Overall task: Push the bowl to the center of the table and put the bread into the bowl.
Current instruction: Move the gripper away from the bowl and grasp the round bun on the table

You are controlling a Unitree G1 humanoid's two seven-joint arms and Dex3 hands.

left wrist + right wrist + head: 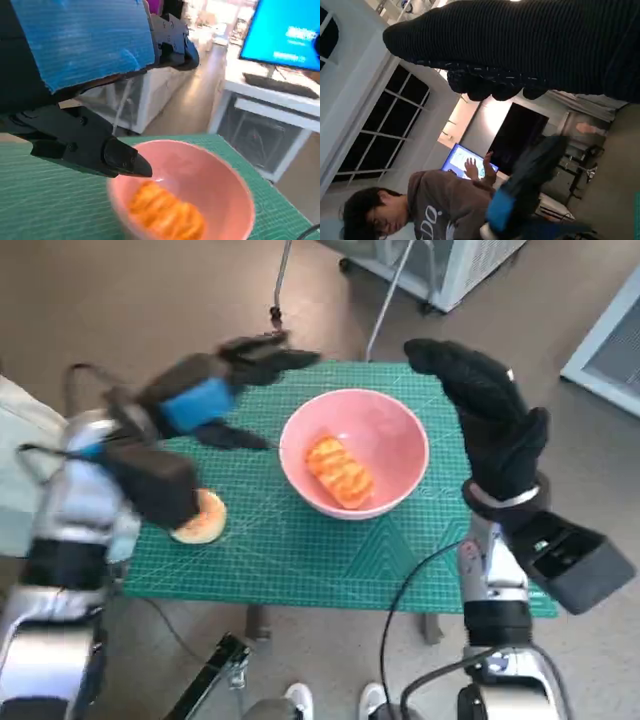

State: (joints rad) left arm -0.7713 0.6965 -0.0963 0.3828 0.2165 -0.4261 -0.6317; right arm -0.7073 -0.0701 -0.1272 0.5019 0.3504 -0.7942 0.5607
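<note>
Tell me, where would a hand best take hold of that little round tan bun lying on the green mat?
Probably from straight above, fingers closing on opposite sides of the round tan bun. It lies flat and low on the green mat, so its rounded edge is the only part to pinch. The left wrist covers part of it in the head view, and the blue-taped left hand is nearest. The pink bowl stands apart, leaving room.

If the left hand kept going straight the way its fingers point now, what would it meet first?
Probably nothing on the table, though in the left wrist view the left hand's lower finger points at the pink bowl's near rim. The hand is level and high enough to pass above.
</note>
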